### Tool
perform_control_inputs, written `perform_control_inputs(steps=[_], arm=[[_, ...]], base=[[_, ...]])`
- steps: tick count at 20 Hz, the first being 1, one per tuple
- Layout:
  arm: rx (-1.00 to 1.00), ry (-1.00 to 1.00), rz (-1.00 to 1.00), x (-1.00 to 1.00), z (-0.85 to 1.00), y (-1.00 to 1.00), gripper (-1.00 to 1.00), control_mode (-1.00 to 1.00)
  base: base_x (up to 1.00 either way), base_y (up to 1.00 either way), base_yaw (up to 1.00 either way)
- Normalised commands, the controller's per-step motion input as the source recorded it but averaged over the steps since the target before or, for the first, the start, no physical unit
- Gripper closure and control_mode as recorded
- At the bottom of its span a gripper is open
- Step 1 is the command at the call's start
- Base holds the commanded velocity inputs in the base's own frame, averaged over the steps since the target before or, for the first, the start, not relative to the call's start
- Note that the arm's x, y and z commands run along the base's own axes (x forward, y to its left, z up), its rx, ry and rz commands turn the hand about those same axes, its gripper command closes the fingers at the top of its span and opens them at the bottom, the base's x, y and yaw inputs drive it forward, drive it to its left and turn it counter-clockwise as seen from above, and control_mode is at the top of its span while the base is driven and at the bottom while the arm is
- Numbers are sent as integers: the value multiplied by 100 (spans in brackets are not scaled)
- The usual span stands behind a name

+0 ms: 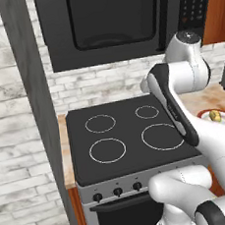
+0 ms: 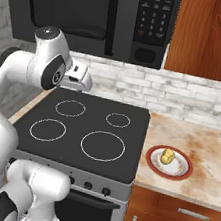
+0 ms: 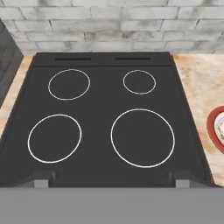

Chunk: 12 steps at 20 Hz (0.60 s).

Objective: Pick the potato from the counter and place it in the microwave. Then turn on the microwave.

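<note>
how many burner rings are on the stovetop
4, all on the black stovetop: a mid-size ring back left, the smallest back right, a larger one front left and the largest front right. None looks hidden.

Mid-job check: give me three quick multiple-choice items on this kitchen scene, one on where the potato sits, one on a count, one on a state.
1. Where is the potato?
A. on a burner ring
B. on the red-rimmed plate on the counter
C. inside the microwave

2. How many white burner rings does the stovetop show?
A. two
B. four
C. six

3. What is the state of the microwave door?
A. closed
B. swung wide open
C. removed

Answers:
1. B, since the right base view shows the yellowish lump on the plate, right of the stove.
2. B, since the hand view shows two small rings at the back and two larger ones at the front.
3. A, since the dark glass door sits flush with the keypad panel.
</note>
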Motion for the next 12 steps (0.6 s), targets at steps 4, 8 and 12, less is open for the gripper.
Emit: perform_control_inputs(steps=[4, 8, 12], arm=[[0, -33, -9, -16, 41, -14, -100, -100], [0, -25, -9, -9, 50, -26, -100, -100], [0, -18, -7, 0, 51, -27, -100, -100]], base=[[0, 0, 0], [0, 0, 0], [0, 0, 0]])
